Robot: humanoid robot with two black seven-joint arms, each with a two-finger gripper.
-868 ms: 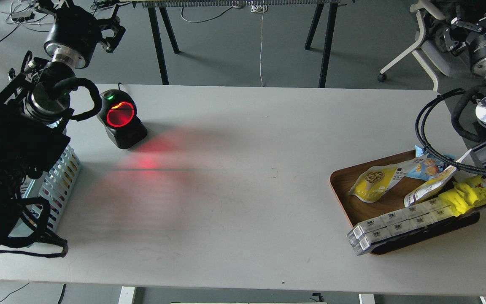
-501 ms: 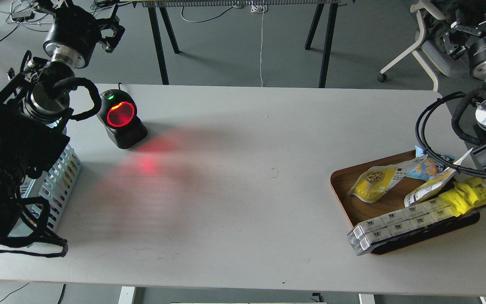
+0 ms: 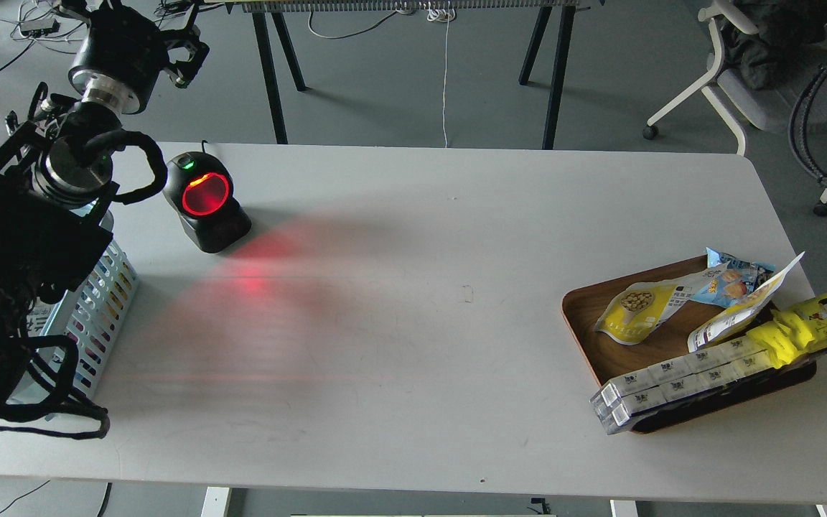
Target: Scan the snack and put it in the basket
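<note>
The snack (image 3: pixel 632 310), a small yellow and white pouch picturing beige balls, lies flat on the left part of the brown wooden tray (image 3: pixel 580 309) at the right of the table. The light blue basket (image 3: pixel 106 300) stands at the table's left edge, mostly hidden behind my left arm. My left gripper (image 3: pixel 185 52) is raised beyond the table's far left corner, far from the snack; it is small and dark, so its fingers cannot be told apart. My right gripper is out of view; only a black cable loop (image 3: pixel 812 122) shows at the upper right.
A black scanner (image 3: pixel 207 202) with a glowing red window stands at the back left and casts red light on the table. The tray also holds a blue snack bag (image 3: pixel 733 280), a long yellow packet (image 3: pixel 812 323) and a row of clear boxes (image 3: pixel 672 384). A chair (image 3: pixel 744 86) stands behind the table's right corner.
</note>
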